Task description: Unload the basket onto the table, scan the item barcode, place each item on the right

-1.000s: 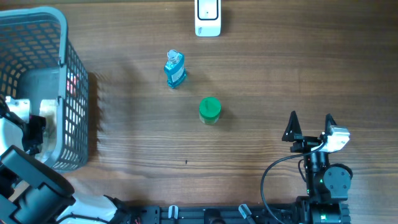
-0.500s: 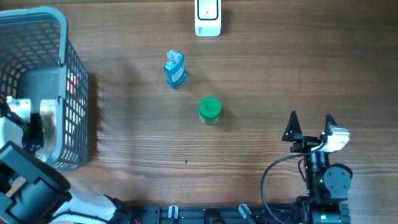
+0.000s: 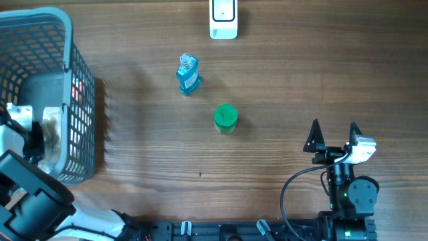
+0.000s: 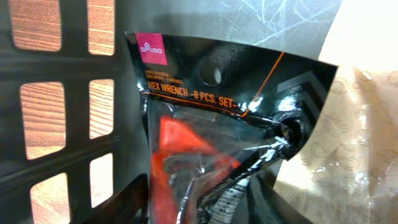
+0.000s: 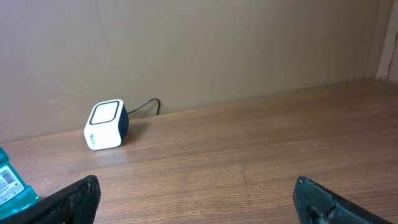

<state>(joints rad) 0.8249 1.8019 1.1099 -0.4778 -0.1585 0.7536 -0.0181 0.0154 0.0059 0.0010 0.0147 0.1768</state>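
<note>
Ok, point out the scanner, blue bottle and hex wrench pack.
scanner [image 3: 223, 27], overhead view, white casing.
blue bottle [image 3: 189, 79], overhead view, its body.
hex wrench pack [image 4: 205, 87], left wrist view, black header card.

We see a brown, streak-grained wooden table carrying a white scanner with a dark-outlined face, a translucent blue bottle and a green-lidded jar. In the grey lattice basket, a black hex-wrench pack shows a pink logo square, an orange stripe and a red insert.
</note>
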